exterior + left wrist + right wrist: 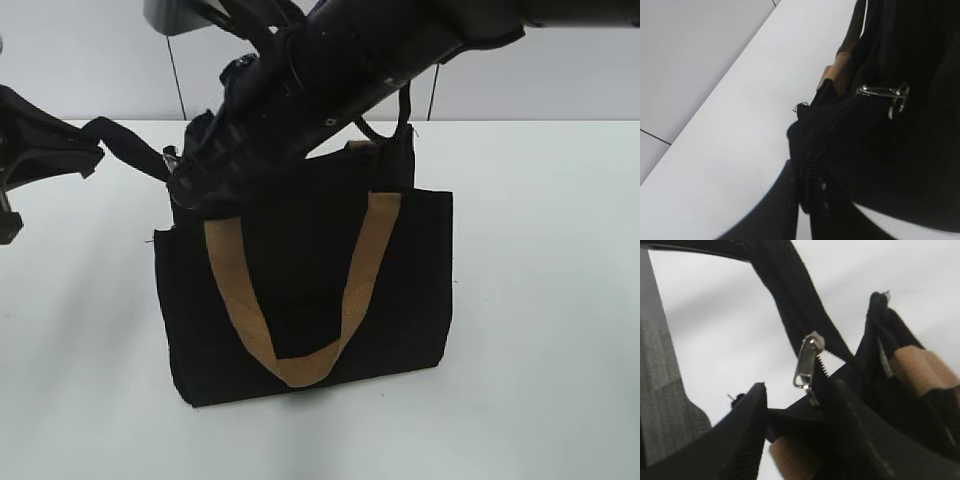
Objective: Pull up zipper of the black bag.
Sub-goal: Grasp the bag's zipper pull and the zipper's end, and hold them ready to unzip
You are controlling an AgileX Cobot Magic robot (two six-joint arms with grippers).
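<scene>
Hanging silver zipper (pixel 806 367) pull, just above right pincer (pixel 795 440) fingers

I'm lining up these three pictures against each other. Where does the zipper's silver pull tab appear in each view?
Exterior view: a small silver glint at the black bag's top left corner, the pull tab.
Left wrist view: upper right, lying across black fabric.
Right wrist view: centre, hanging from the zipper track.
Shared landmark: the tan strap handle.
</scene>
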